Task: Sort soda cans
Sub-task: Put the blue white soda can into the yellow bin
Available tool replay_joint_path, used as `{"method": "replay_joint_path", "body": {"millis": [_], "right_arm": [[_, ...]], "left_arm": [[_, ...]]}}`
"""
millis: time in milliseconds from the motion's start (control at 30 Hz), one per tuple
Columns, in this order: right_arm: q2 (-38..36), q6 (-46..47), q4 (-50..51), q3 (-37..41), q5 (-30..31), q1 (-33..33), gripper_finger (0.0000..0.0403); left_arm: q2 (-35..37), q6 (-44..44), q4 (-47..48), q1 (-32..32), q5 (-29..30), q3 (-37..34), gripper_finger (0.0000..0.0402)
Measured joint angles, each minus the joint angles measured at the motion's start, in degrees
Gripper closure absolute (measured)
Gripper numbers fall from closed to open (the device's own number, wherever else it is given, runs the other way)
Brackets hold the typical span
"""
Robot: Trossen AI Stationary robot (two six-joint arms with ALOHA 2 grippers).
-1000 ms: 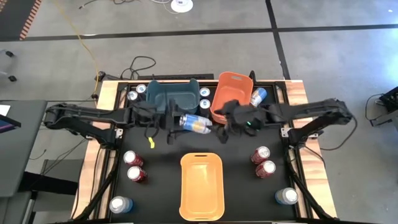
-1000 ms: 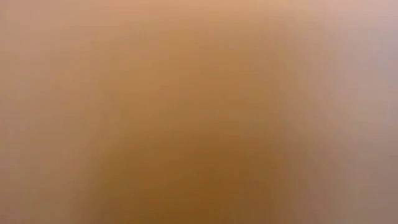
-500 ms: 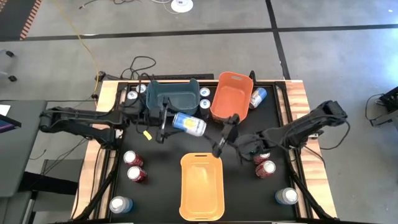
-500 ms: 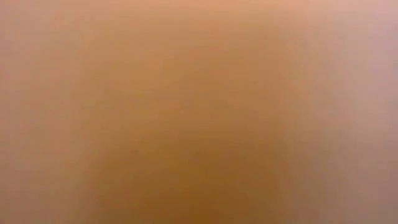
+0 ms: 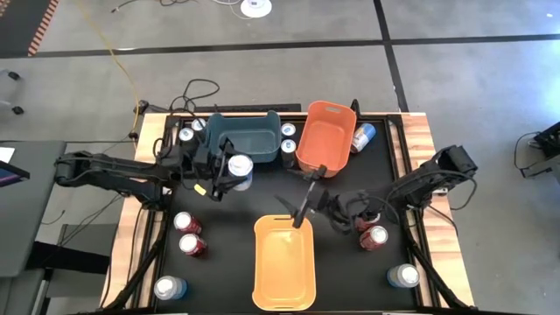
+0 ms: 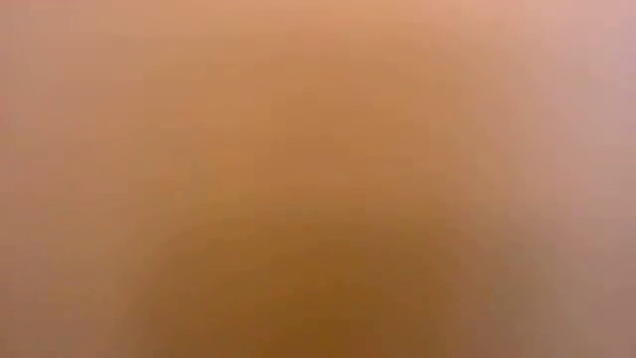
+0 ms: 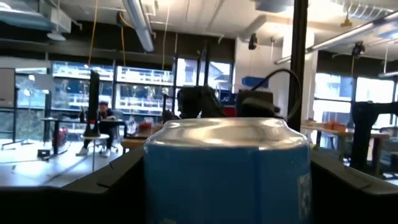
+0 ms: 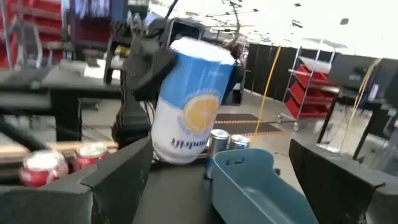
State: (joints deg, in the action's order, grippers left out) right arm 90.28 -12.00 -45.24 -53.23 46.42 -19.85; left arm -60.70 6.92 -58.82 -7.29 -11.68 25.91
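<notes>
Here, left gripper [image 5: 229,178] jaws clamp pale blue can [image 5: 239,166] — upright.

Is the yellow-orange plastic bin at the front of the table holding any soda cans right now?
No. In the high view the yellow-orange plastic bin shows only its bare floor, while the red soda cans stand on the black table beside it.

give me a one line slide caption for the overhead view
Left gripper holds a pale blue soda can by the teal bin; open right gripper near the yellow-orange bin.
</notes>
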Motion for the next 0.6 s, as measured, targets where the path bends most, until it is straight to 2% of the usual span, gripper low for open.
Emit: {"method": "replay_joint_path", "body": {"millis": [133, 333, 467, 600], "right_arm": [[0.0, 6.2, 0.9, 0.0, -0.8, 1.6, 0.0007], [1.6, 20.4, 4.2, 0.0, -13.1, 6.8, 0.0007], [7.3, 22.2, -5.9, 0.1, -20.6, 9.1, 0.0003], [14.0, 19.1, -21.1, 0.1, -21.3, 9.7, 0.0003]], "left_arm": [[-0.1, -0.2, -0.1, 0.0, 0.0, 0.0, 0.0106], [-0.1, -0.1, -1.5, 0.0, 0.3, 1.1, 0.0105], [0.0, 0.4, -6.1, 0.0, 0.6, 1.6, 0.0105], [0.0, 1.0, -11.3, 0.0, 0.6, 1.6, 0.0105]]}}
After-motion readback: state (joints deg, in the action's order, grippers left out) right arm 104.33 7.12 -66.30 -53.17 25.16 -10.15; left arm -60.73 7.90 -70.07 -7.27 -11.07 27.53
